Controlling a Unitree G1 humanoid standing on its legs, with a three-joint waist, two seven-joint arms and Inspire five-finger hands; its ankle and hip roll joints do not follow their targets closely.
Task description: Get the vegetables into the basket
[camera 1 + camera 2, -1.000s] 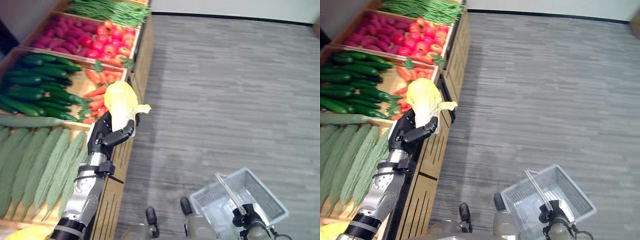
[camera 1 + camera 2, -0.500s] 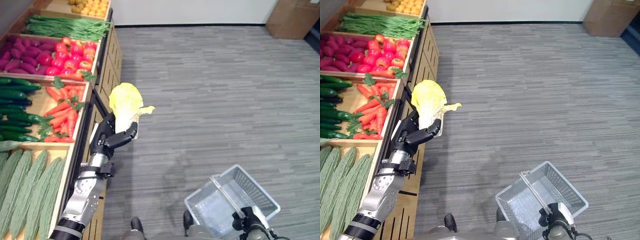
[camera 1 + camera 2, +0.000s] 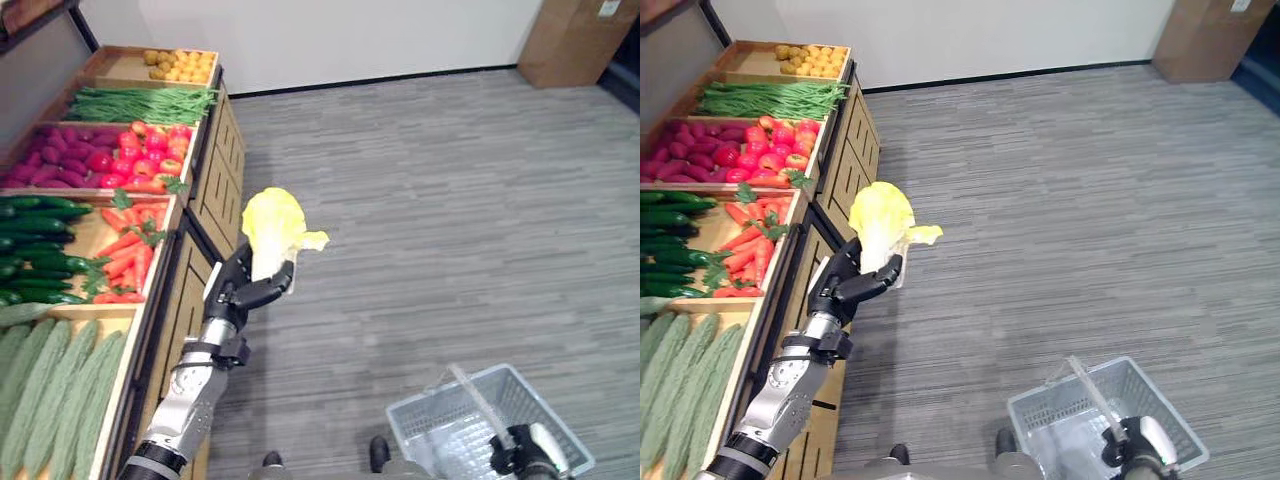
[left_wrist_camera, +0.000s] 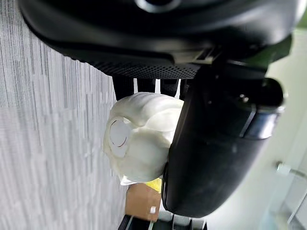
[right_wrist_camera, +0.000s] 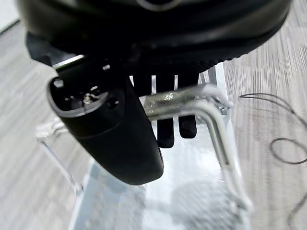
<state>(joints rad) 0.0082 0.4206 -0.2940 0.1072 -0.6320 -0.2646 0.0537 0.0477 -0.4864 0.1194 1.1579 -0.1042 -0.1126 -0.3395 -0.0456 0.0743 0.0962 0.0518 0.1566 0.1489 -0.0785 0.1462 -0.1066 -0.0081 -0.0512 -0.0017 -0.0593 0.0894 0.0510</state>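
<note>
A yellow-green cabbage [image 3: 273, 225] is held up over the grey floor beside the produce stand, with my left hand [image 3: 246, 287] shut round its pale stalk end [image 4: 139, 143]. A grey plastic basket [image 3: 480, 432] hangs low at the lower right. My right hand [image 3: 522, 455] is shut on the basket's metal handle [image 5: 192, 103], fingers curled under the bar.
A wooden produce stand [image 3: 195, 200] runs along the left with bins of carrots [image 3: 125, 250], cucumbers [image 3: 35, 250], red apples [image 3: 140, 160], green beans [image 3: 140, 100] and long green gourds [image 3: 50, 390]. A cardboard box [image 3: 570, 35] stands at the far right. Grey carpet [image 3: 450, 220] stretches between.
The camera has swung right and up, showing more floor. The cabbage in my left hand has come away from the carrot bin and now hangs over the floor. The basket stays in my right hand.
</note>
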